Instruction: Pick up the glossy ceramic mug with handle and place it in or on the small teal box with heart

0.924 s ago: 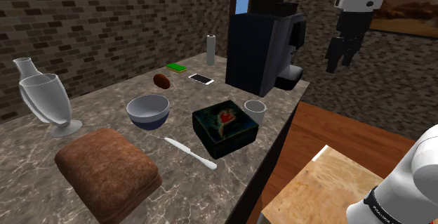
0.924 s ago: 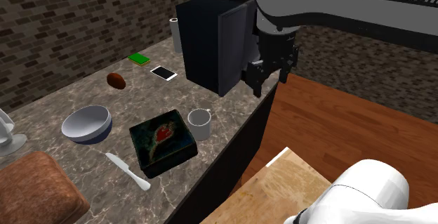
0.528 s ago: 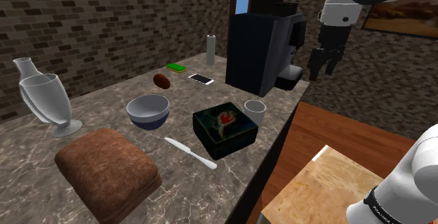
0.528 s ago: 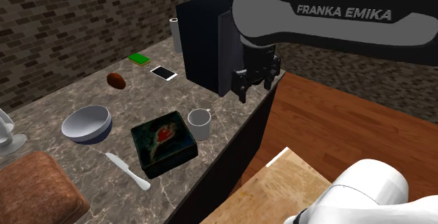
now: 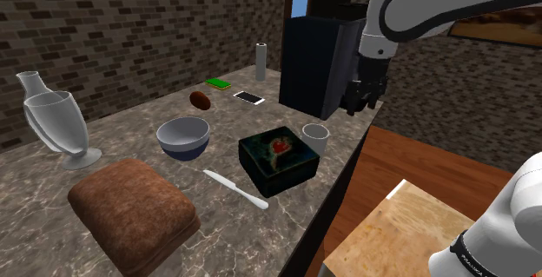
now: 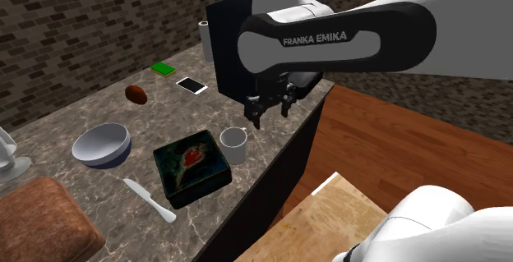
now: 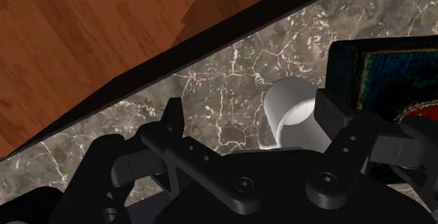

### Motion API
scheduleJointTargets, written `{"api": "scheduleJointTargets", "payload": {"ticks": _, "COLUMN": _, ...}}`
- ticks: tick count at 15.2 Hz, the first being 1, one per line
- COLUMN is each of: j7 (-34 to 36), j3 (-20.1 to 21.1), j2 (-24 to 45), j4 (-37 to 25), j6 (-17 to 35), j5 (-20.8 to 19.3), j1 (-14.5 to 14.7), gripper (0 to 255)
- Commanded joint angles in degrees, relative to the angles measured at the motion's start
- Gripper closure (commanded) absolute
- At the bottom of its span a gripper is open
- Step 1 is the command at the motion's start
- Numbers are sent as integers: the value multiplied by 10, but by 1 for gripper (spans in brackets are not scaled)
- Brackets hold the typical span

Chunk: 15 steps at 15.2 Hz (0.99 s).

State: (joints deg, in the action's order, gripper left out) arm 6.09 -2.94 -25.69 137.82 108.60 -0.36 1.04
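Observation:
A plain white mug [image 5: 316, 136] [image 6: 234, 144] stands upright on the marble counter [image 5: 174, 180], close to its front edge. Right beside it sits a dark teal box [image 5: 278, 155] [image 6: 191, 166] with a red heart on its lid. My black gripper [image 5: 360, 102] [image 6: 267, 112] hangs open over the counter edge, a little above and beyond the mug, beside the coffee machine. In the wrist view the fingers stand wide apart around my gripper's midpoint [image 7: 253, 114]; the mug [image 7: 295, 114] shows near one finger, untouched, with the box [image 7: 382, 68] just past it.
A tall black coffee machine [image 5: 321, 58] stands close behind the gripper. A blue-grey bowl [image 5: 183, 136], a white knife [image 5: 234, 188], a brown loaf [image 5: 135, 213], a glass vase [image 5: 56, 123], a phone [image 5: 249, 98] and small items share the counter. Wooden floor [image 5: 417, 162] lies past the edge.
The arm has swung down and to the shoulder view's left, bringing the gripper from over the floor to the counter edge near the mug. The fingers stayed open.

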Motion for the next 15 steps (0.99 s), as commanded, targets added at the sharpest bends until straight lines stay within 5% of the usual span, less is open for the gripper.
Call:
{"api": "scheduleJointTargets", "payload": {"ticks": 1, "j7": 7, "j3": 2, "j2": 41, "j4": -4, "j6": 39, "j5": 11, "j1": 5, "gripper": 0}}
{"api": "scheduleJointTargets", "payload": {"ticks": 8, "j7": 20, "j3": 9, "j2": 182, "j4": -47, "j6": 145, "j5": 50, "j1": 20, "gripper": 0}}
{"api": "scheduleJointTargets", "payload": {"ticks": 15, "j7": 18, "j3": 11, "j2": 213, "j4": -26, "j6": 197, "j5": 56, "j1": 22, "gripper": 0}}
